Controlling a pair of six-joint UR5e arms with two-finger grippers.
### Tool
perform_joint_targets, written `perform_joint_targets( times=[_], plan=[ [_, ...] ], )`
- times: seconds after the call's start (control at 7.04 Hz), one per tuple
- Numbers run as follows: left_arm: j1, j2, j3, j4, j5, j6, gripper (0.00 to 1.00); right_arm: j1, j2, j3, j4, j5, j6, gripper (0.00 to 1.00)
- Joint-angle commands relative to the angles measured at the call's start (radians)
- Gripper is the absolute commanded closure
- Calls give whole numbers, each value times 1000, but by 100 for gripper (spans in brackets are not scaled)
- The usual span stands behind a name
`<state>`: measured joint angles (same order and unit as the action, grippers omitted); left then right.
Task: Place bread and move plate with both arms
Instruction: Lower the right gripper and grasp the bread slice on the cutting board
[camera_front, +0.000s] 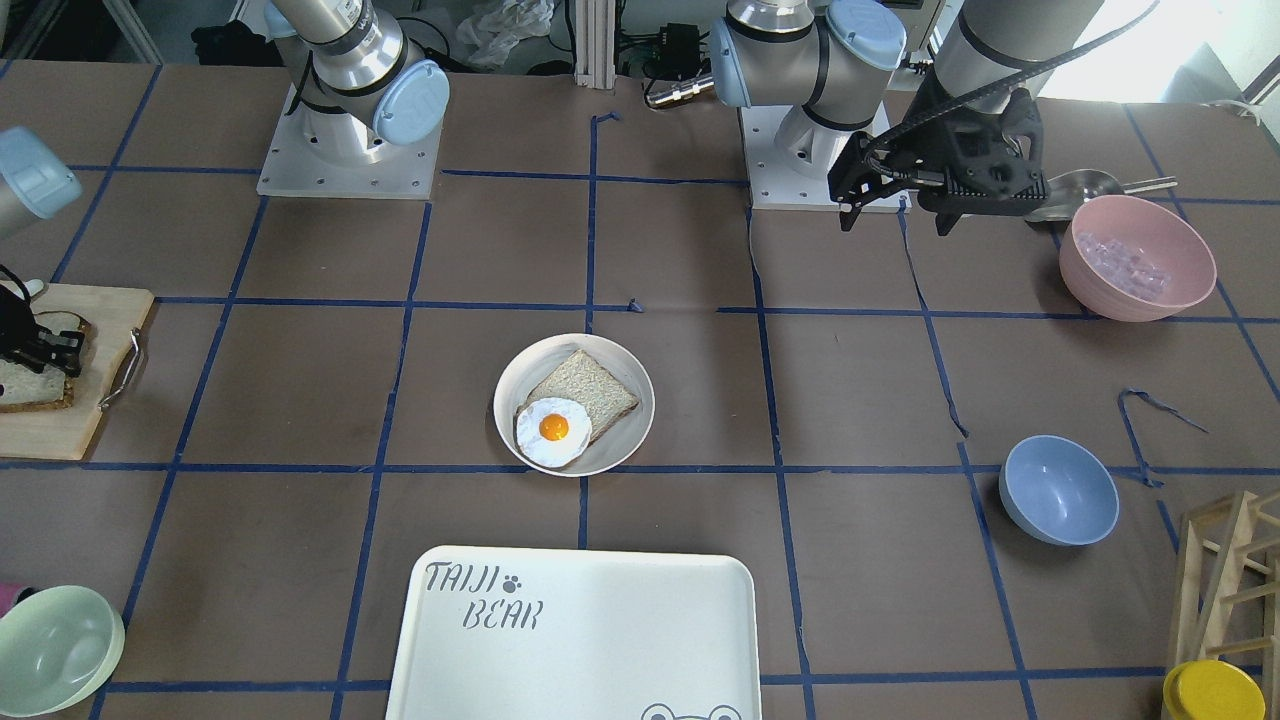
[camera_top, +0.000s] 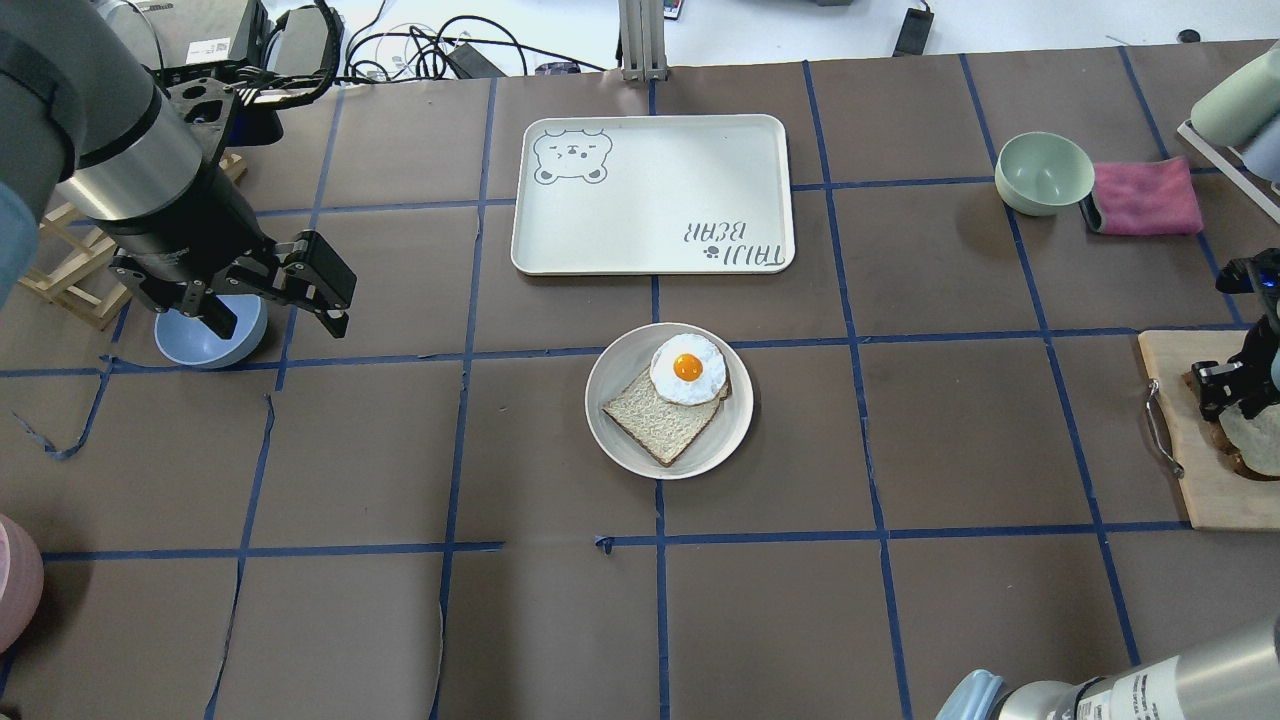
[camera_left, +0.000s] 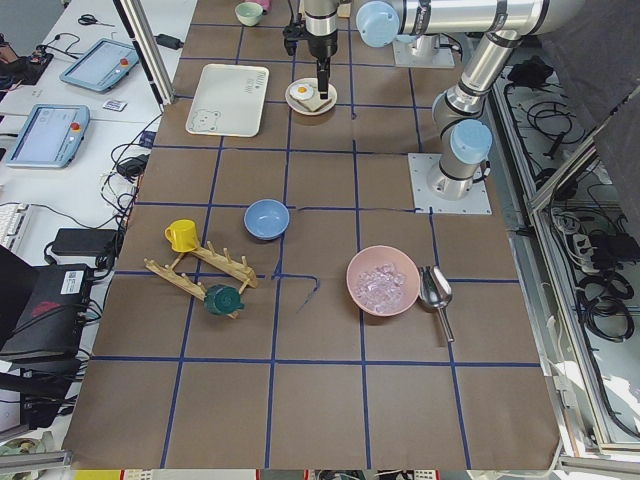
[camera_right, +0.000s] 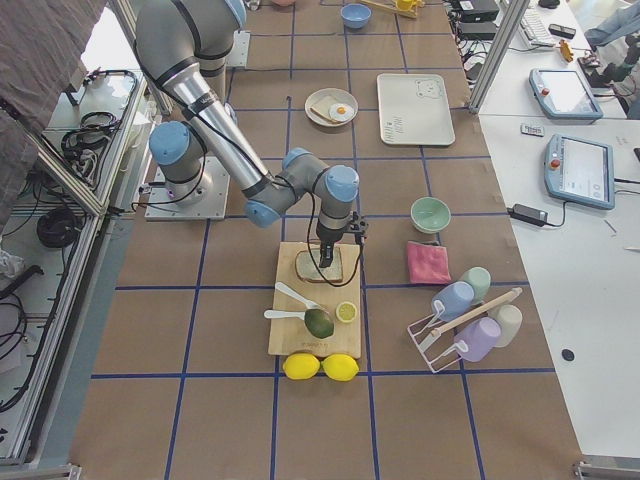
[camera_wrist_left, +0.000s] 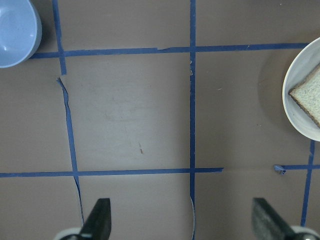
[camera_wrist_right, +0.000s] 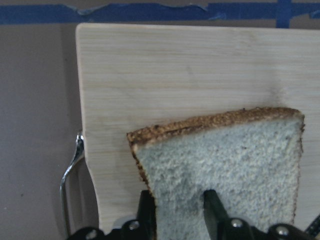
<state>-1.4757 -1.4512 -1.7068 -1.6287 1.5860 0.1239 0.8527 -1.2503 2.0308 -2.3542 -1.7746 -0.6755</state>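
Right end effector (camera_wrist_right: 176, 206) is down at the pale wooden cutting board (camera_wrist_right: 175, 70), its 2 fingers closing on 1 edge of the grey-beige, dark-crusted bread slice (camera_wrist_right: 225, 165). Left end effector (camera_wrist_left: 182, 220) hangs spread open and empty over the brown surface (camera_wrist_left: 130, 110). It's well apart from the round off-white plate (camera_top: 620, 445), which sits mid-surface carrying a squarer slice (camera_top: 650, 415) and a fried egg (camera_top: 688, 368). Danger here: that edge grip may turn out shallow, so soft bread could droop, tear or slip on the carry. It could also land off-centre and shove the egg off the plate.
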Motion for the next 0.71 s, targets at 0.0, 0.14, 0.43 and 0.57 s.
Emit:
perform_joint_targets(
  times=[0.0, 0.14, 0.43, 0.57],
  plan=[
    [0, -2, -1, 3, 0, 2, 0, 0, 0, 2, 0, -28, 1, 100],
    [0, 0, -1, 1, 0, 2, 0, 0, 0, 2, -2, -28, -1, 100],
    [0, 0, -1, 1, 0, 3, 0, 0, -3, -3, -13, -23, -36, 100],
    [0, -2, -1, 4, 0, 3, 0, 5, -17, -9, -13, -25, -38, 100]
  ],
)
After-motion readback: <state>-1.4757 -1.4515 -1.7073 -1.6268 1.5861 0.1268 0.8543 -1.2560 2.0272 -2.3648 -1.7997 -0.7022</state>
